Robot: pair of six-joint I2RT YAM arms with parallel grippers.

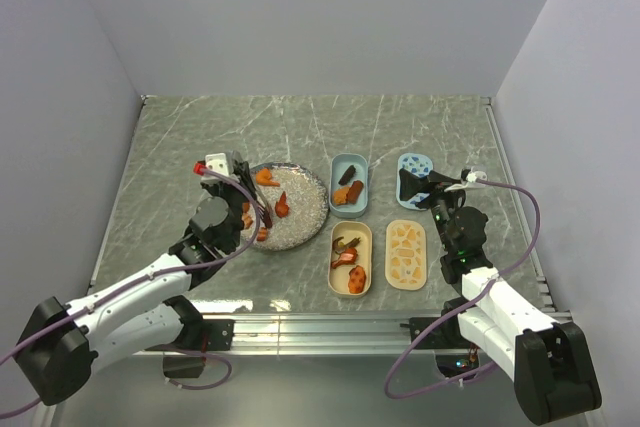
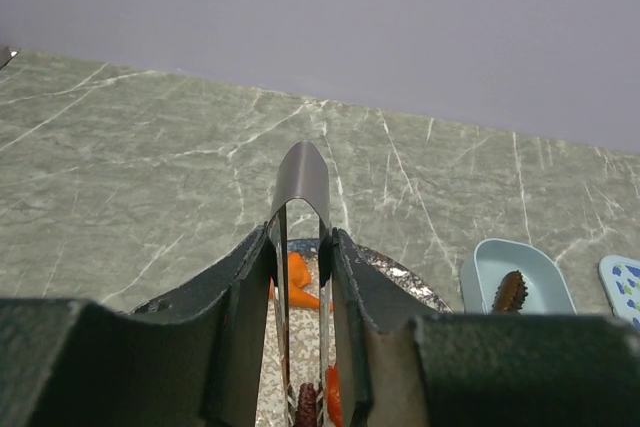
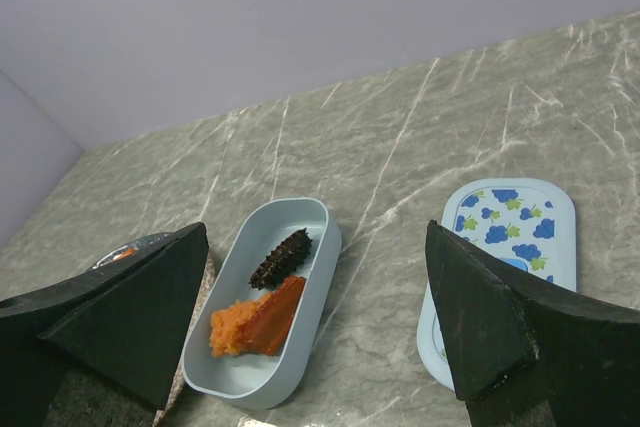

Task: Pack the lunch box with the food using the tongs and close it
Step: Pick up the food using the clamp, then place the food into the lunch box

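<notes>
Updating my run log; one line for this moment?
left tool: gripping tongs over plate | right tool: open, empty | blue tub: food inside, lid off

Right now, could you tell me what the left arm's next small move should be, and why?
Probably move the left tool toward the blue tub: it holds the tongs over the plate, and a dark brown chunk appears to sit between their blades, seemingly already pinched.

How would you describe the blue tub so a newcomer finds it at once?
Find the round speckled plate left of the table's middle. Two oval tubs sit just right of it, one behind the other; the blue tub is the farther one. Unlike the cream tub, it is pale blue, and unlike the flat printed lid beside it, it is deep and holds food.
</notes>
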